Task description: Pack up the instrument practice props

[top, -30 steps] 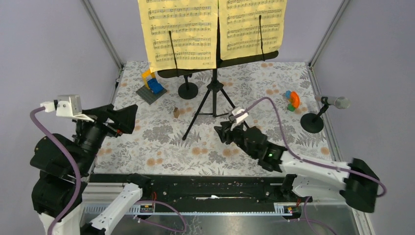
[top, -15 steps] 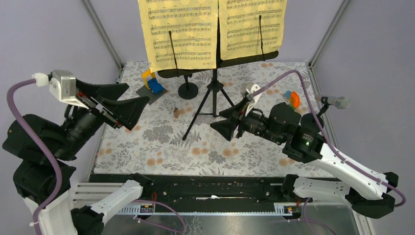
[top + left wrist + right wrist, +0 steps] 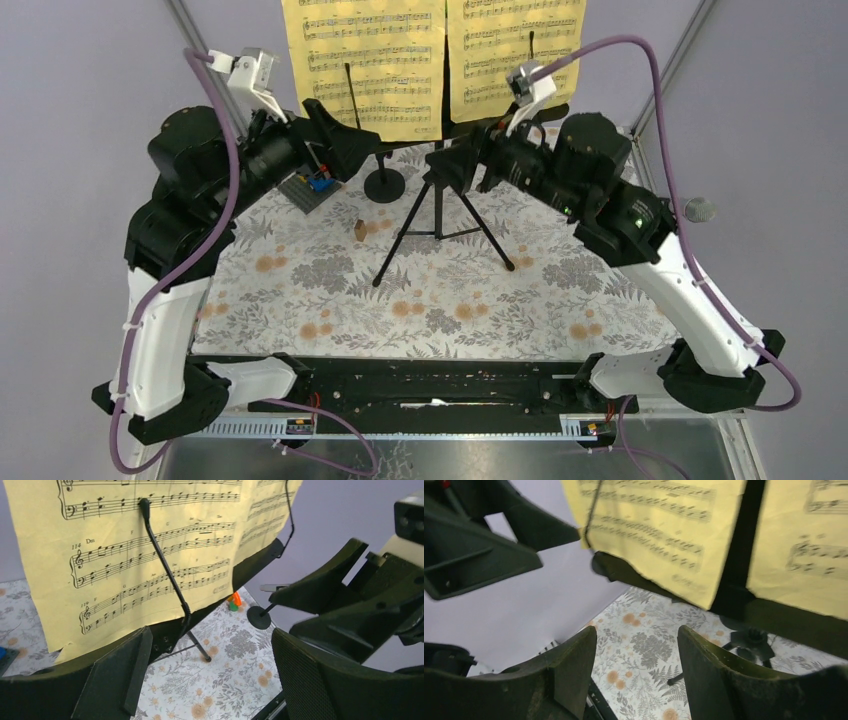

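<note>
Hovering beside the lower left corner of the black music rack (image 3: 540, 113), the left gripper (image 3: 210, 637) holds its jaws wide apart with nothing between them. Just beneath it on the floral desk (image 3: 440, 300) sits the yellow-and-blue toy block build (image 3: 312, 183), and to the right of that a short black disc-based post (image 3: 384, 185). The rack stands on tripod legs (image 3: 437, 215) at the back middle of the desk, with two yellow sheet-music pages (image 3: 370, 60) upright on its ledge under thin wire holders. The right gripper (image 3: 636, 632), jaws parted and empty, hangs just in front of the rack's centre post. The silver microphone (image 3: 700, 210) shows at the far right, mostly hidden behind the right arm.
</note>
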